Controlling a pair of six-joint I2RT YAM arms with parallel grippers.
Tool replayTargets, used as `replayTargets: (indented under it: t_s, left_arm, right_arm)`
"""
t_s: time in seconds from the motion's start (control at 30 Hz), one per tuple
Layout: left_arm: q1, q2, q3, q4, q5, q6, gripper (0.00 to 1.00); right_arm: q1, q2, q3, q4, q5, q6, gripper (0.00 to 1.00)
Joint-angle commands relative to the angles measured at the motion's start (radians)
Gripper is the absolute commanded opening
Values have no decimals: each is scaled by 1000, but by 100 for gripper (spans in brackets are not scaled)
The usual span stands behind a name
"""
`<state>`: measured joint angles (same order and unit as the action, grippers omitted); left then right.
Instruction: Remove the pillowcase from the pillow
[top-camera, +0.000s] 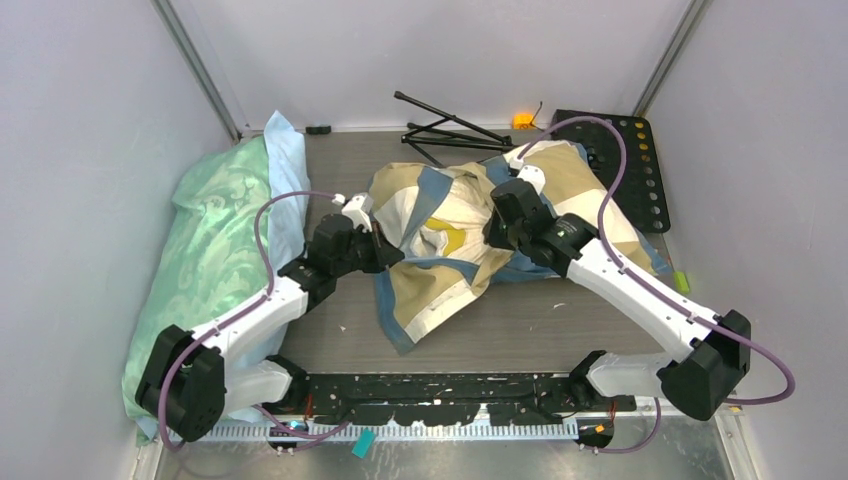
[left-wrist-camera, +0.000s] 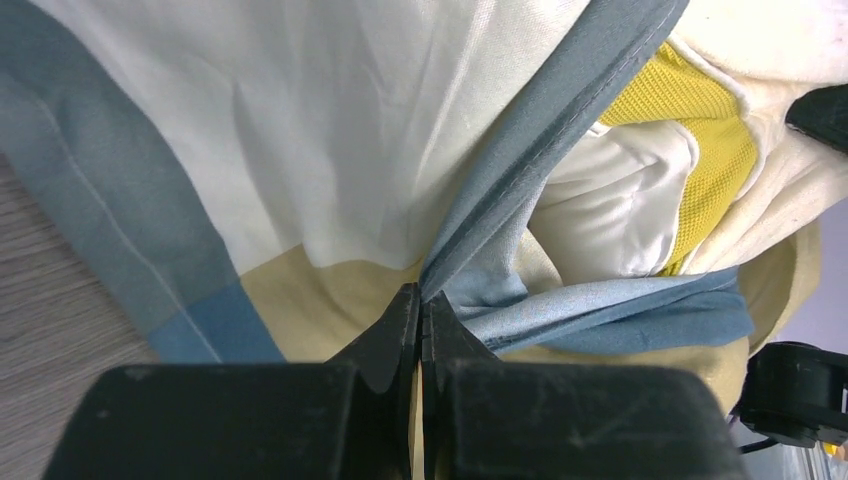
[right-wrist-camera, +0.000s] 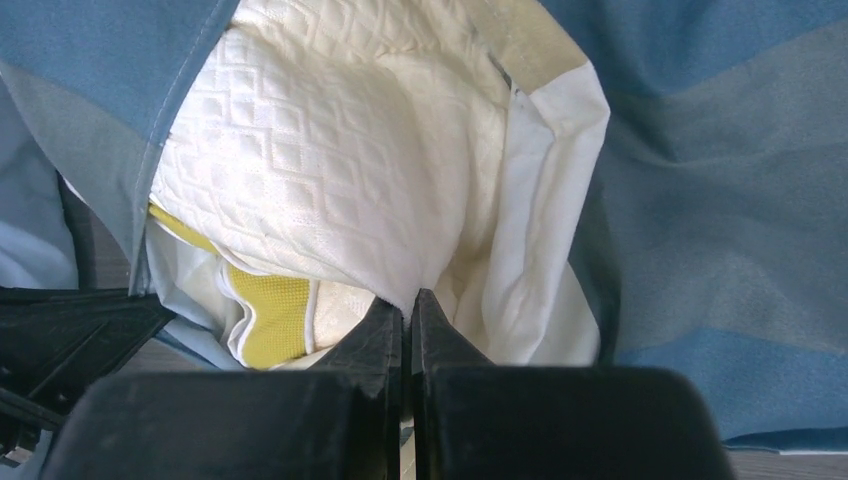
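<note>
The pillowcase (top-camera: 432, 290) lay crumpled at the centre of the table (top-camera: 530, 325), with the pillow (top-camera: 448, 238) partly exposed at its open mouth between the two arms. The left gripper (left-wrist-camera: 420, 302) was clamped on the blue hem of the pillowcase where the cloth gathered to a point. The right gripper (right-wrist-camera: 407, 303) was closed on white cloth at the mouth, apparently the quilted face of the pillow, though the inner lining of the pillowcase lay just beside it and could not be ruled out. The pillowcase was judged light, thin and limp, prone to bunching and to slipping from a shallow pinch, so the stitched hem was regarded as the soundest hold. The pillow was judged soft, bulky and compressible, best gripped at its yellow-green edge. The table surface was grey, wood-grained and apparently smooth, so little drag was expected. The workspace was enclosed by pale walls (top-camera: 90, 120). A mint-green pillow (top-camera: 210, 255) occupied the left side, and a folded tripod (top-camera: 450, 128) and a perforated plate (top-camera: 632, 165) lay at the far edge.
</note>
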<state>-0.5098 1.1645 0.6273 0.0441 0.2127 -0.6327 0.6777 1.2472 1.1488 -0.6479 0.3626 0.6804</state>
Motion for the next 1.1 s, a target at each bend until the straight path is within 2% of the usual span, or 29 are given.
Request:
replayTargets:
  t_s: [0.0,0.13,0.2,0.23,0.27,0.37,0.47,0.6,0.7,0.73,0.77,1.07]
  left_arm:
    - [53,-9,-26,-339,-235,77,0]
    - [45,-59,29,-355,-173,51,0]
    - [26,-71,67,-362,-172,48,1]
    - [17,-69,87,-366,-181,49,4]
    - [10,-64,112,-374,-191,54,11]
    - [-14,-1,225,-464,-269,84,44]
    - [-54,81,357,-587,-381,126,60]
    - [-106,172,494,-666,-475,175,71]
    - [-108,227,560,-668,-461,185,77]
    - [-107,250,584,-665,-448,188,84]
    - [-108,266,598,-658,-424,197,86]
    - [-107,465,744,-630,-360,222,87]
  right_arm:
    - [-105,-83,-7,7,207,-100,0]
    - [-104,11,-27,110,-135,-98,0]
    - [-93,69,-37,175,-263,-70,0]
    - [-68,96,-38,208,-297,-64,0]
    - [-40,127,-34,231,-299,-60,0]
    - [43,175,-1,246,-239,-74,0]
    - [80,206,19,247,-219,-72,0]
    - [93,218,17,265,-225,-62,0]
    - [100,216,10,276,-229,-58,0]
    - [101,215,8,277,-230,-57,0]
    - [103,215,7,278,-230,-57,0]
    - [109,204,-10,288,-222,-46,0]
